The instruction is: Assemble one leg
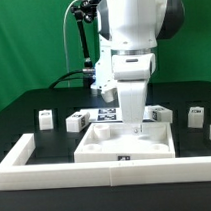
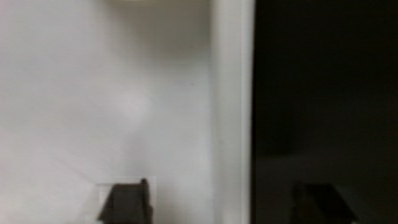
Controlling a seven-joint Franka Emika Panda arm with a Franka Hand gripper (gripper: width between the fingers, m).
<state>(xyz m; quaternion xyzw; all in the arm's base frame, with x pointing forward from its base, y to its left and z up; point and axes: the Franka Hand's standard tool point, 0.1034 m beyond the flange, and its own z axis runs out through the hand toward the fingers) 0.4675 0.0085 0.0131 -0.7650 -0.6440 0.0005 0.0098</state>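
Several small white legs with black-and-white tags stand on the black table behind the panel: two at the exterior view's left (image 1: 44,119) (image 1: 76,121) and two at its right (image 1: 159,113) (image 1: 196,113). The large flat white panel (image 1: 124,145) lies in front of them. My gripper (image 1: 137,123) points down over the middle of the panel's back edge, holding nothing. In the wrist view my gripper (image 2: 224,203) is open. One dark fingertip (image 2: 128,200) is over the white panel (image 2: 107,100), the other over the black table (image 2: 329,90). The panel's edge runs between them.
The marker board (image 1: 107,115) lies behind the panel, partly hidden by the arm. A white U-shaped wall (image 1: 57,176) borders the table's front and sides. A dark stand with cables (image 1: 85,39) rises at the back before a green backdrop.
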